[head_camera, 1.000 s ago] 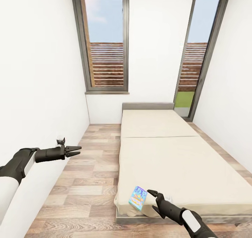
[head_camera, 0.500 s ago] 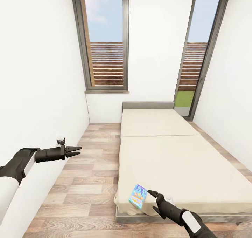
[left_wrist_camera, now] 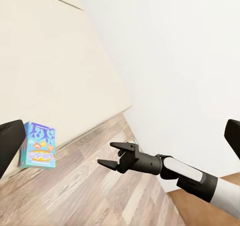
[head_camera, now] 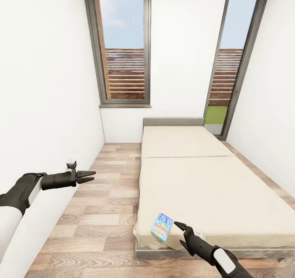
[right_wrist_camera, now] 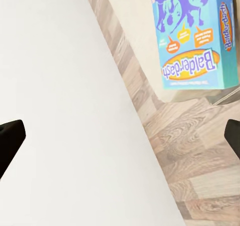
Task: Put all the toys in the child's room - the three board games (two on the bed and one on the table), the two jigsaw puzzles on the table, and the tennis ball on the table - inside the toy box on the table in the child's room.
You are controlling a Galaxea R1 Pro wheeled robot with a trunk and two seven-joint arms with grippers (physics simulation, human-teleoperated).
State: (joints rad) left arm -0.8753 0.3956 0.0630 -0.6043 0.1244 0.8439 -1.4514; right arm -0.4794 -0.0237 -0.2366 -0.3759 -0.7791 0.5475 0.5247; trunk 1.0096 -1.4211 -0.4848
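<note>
A narrow blue board game [head_camera: 162, 227] with "Balderdash" printed on it [right_wrist_camera: 195, 36] rests at the near left corner of the bed [head_camera: 205, 179], a beige mattress on a grey frame. My right gripper [head_camera: 180, 233] hovers open just right of the box without touching it. The left wrist view takes in the same gripper [left_wrist_camera: 111, 155] and the box [left_wrist_camera: 39, 145] from the side. My left gripper [head_camera: 88, 176] stands open over the floor by the left wall, holding nothing. Its fingers [left_wrist_camera: 10, 141] are spread wide at the frame edges.
A white wall [head_camera: 45, 106] runs close along my left arm. Wood-plank floor [head_camera: 106, 196] forms a lane between that wall and the bed. Two tall grey-framed windows [head_camera: 123, 53] stand at the far end, beyond the low grey headboard [head_camera: 173, 122].
The whole picture has shifted slightly, so the camera has moved a little. Both grippers stay open, and the right one keeps its place beside the blue box.
</note>
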